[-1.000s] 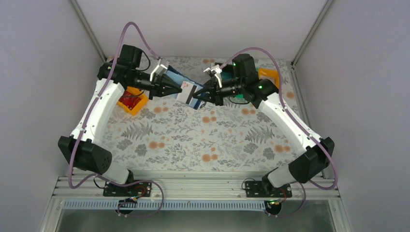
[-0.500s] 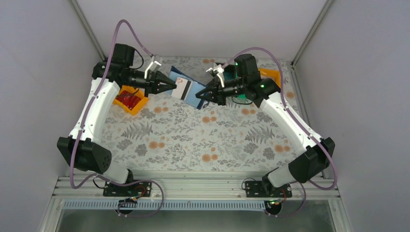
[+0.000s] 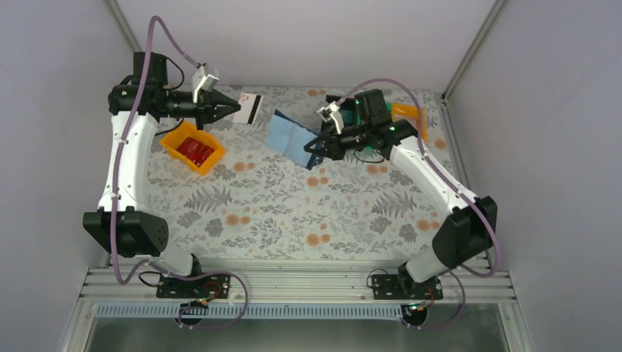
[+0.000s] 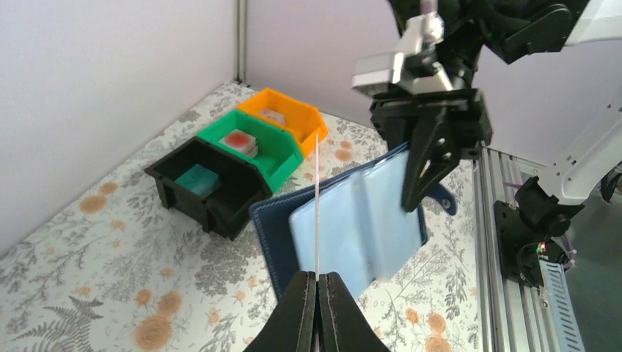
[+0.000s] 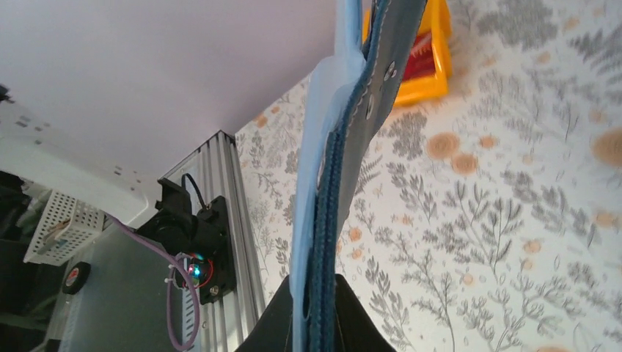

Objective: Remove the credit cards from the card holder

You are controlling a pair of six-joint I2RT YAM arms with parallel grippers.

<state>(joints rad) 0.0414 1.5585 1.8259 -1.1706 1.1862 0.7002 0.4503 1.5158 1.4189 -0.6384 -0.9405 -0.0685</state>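
Note:
The card holder, navy outside and light blue inside, hangs open above the table with my right gripper shut on its right edge. In the right wrist view the card holder runs edge-on up from the right gripper. My left gripper is shut on a white credit card with a dark stripe, held in the air to the left of the card holder and apart from it. From the left wrist the credit card shows as a thin upright edge rising from the left gripper, with the card holder behind.
A yellow bin holding a red card sits under the left arm. Black, green and orange bins stand in a row at the back right, behind the right arm. Walls enclose the table on three sides.
The left gripper has drawn back to the left and upward with the card, which has come out of the card holder. The right gripper still holds the card holder, now hanging a little lower.

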